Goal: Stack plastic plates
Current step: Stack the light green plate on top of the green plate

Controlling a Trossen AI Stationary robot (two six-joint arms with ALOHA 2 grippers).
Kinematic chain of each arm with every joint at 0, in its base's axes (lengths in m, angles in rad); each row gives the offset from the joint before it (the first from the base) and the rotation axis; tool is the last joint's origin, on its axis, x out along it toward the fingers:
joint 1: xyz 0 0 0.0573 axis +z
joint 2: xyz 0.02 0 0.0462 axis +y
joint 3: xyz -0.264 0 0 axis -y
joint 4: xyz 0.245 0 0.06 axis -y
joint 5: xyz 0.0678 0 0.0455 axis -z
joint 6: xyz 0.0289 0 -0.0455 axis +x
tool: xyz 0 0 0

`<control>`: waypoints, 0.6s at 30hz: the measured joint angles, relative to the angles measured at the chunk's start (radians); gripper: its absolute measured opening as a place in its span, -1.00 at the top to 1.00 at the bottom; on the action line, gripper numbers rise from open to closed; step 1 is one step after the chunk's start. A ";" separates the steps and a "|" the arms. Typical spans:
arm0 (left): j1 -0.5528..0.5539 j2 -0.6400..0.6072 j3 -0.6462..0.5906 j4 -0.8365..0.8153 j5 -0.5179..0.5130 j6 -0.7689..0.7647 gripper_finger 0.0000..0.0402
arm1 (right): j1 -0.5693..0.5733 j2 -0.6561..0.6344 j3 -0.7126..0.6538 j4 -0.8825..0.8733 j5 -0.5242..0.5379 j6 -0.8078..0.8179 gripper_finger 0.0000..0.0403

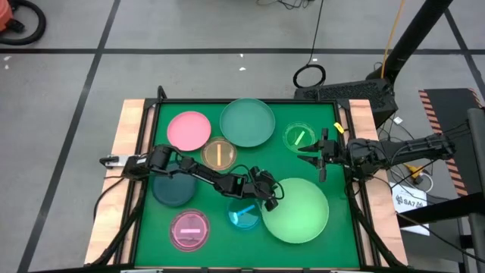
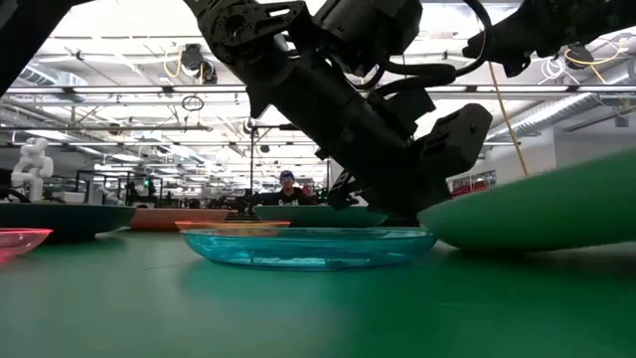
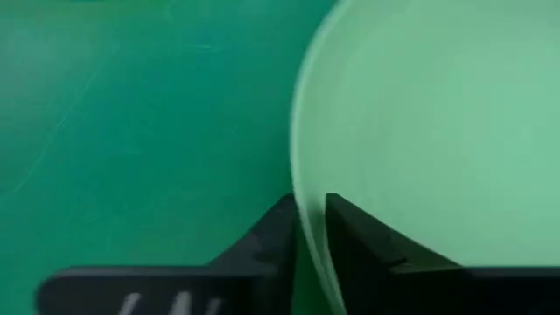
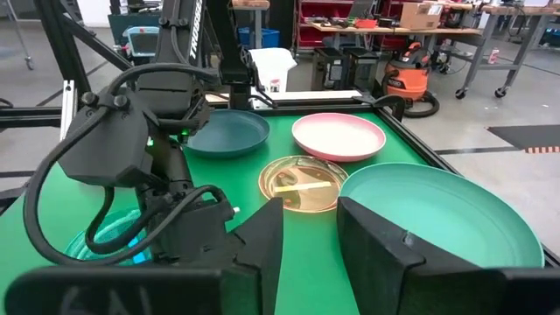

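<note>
The large light-green plate (image 1: 299,212) lies at the table's near right, and my left gripper (image 1: 269,196) is shut on its left rim. The cyan plate (image 1: 244,215) sits just beside it, under the left arm. The magenta (image 1: 189,229), dark teal (image 1: 173,189), pink (image 1: 189,130), amber (image 1: 219,153), large teal (image 1: 248,121) and small green (image 1: 299,136) plates lie flat and apart on the mat. My right gripper (image 1: 320,157) hovers open beside the small green plate, touching nothing. My left gripper (image 3: 311,206) pinches the light-green plate's rim (image 3: 302,188) on the plate's left side, with one finger inside the plate and one outside. The fingers come from the table's left. I cannot tell whether the plate (image 2: 537,209) is lifted off the mat.
A green mat (image 1: 356,227) covers the table between wooden side rails (image 1: 125,152). The left arm (image 1: 197,176) reaches across the middle, over the dark teal plate and past the cyan one. People sit in the room far behind the table (image 2: 288,184).
</note>
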 joint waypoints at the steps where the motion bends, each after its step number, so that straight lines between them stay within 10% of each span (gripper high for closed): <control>1: 0.003 0.000 0.000 0.004 0.000 -0.015 0.79 | 0.000 0.000 0.000 0.000 0.000 0.000 0.49; 18: 0.053 -0.054 0.003 0.021 0.019 0.004 0.95 | 0.000 0.000 0.000 -0.037 0.000 0.026 0.49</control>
